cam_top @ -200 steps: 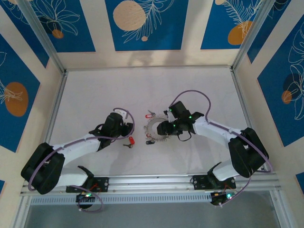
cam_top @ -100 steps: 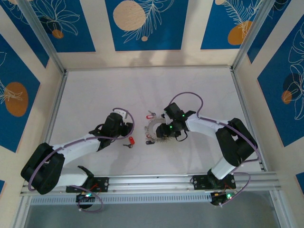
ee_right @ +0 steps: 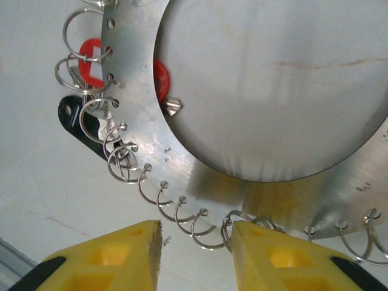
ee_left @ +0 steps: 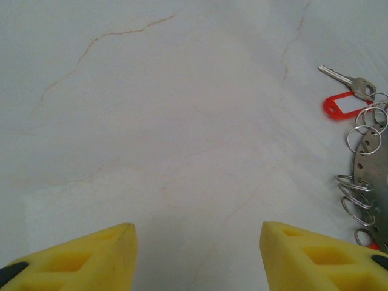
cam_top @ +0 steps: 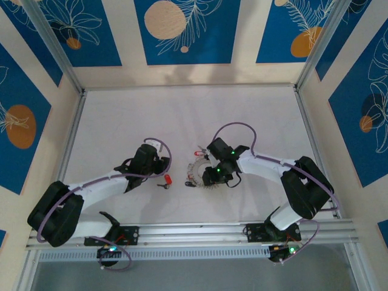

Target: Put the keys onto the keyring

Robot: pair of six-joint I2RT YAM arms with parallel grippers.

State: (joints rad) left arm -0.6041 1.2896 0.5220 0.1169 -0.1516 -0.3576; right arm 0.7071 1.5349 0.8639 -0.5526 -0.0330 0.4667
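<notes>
- Seen from above, the keyring [cam_top: 194, 167] lies on the white table [cam_top: 121, 121], just toward 4 o'clock of centre.
- The right gripper [cam_top: 207, 176] hangs over the ring's 3 o'clock side, hiding part of it.
- In the right wrist view, the keyring [ee_right: 182, 163] is a flat silver band with small wire loops [ee_right: 151, 185] along its outer edge.
- Two keys with red heads [ee_right: 90, 62] hang on loops at 10 o'clock; a black tag [ee_right: 77, 120] lies beneath them.
- The right gripper [ee_right: 197, 242] has its yellow fingers [ee_right: 121, 254] narrowly parted, with several loops in the gap; none is clearly pinched.
- The left gripper [ee_left: 197, 242] is partly open and holds nothing, above bare table [ee_left: 182, 121].
- In the left wrist view, a silver key [ee_left: 348, 80] with a red tag [ee_left: 339, 106] lies at 2 o'clock, just beside the keyring's edge [ee_left: 367, 176].
- From above, a loose red key [cam_top: 167, 180] lies at 8 o'clock of the ring, near the left gripper [cam_top: 161, 168].
</notes>
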